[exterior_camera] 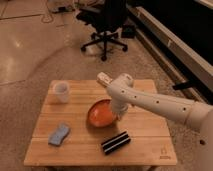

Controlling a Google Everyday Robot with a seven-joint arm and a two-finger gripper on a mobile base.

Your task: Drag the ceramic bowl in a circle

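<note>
The ceramic bowl [101,113] is orange-red, round and shallow, and sits near the middle of the wooden table [75,150]. My white arm reaches in from the right. The gripper [118,110] hangs down at the bowl's right rim and touches it. The arm hides the fingers and the right edge of the bowl.
A small white cup [61,91] stands at the table's back left. A blue sponge [59,134] lies at the front left. A black bar-shaped object [115,142] lies just in front of the bowl. A black office chair [107,27] stands on the floor behind the table.
</note>
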